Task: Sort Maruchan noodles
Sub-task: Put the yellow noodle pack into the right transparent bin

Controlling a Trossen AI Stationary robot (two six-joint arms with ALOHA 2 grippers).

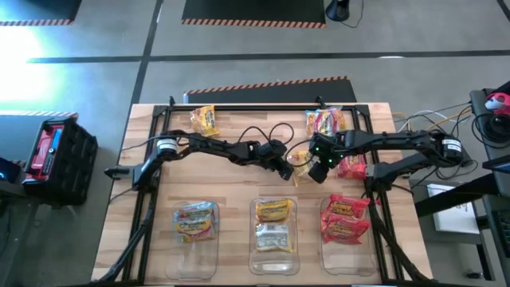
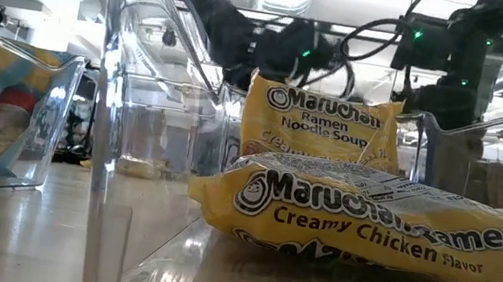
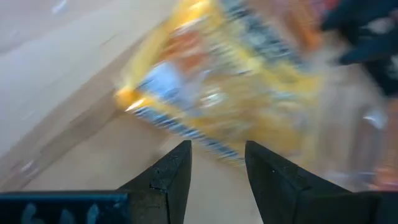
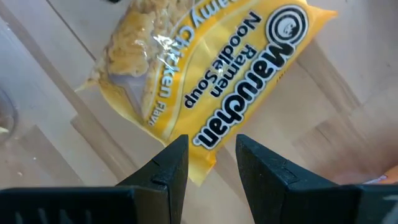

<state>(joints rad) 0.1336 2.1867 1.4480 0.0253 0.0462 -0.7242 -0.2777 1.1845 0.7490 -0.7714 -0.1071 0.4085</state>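
Both grippers, left (image 3: 216, 163) & right (image 4: 211, 163), sit unclenched around one yellow packet (image 4: 205, 87), so they could collide or tug it apart.

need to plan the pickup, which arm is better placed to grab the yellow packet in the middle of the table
Right, narrowly. The right gripper is open, with the edge of the yellow packet lying just ahead of the gap between its fingers. The left gripper is also open and close, but the packet sits a little farther ahead of its tips.
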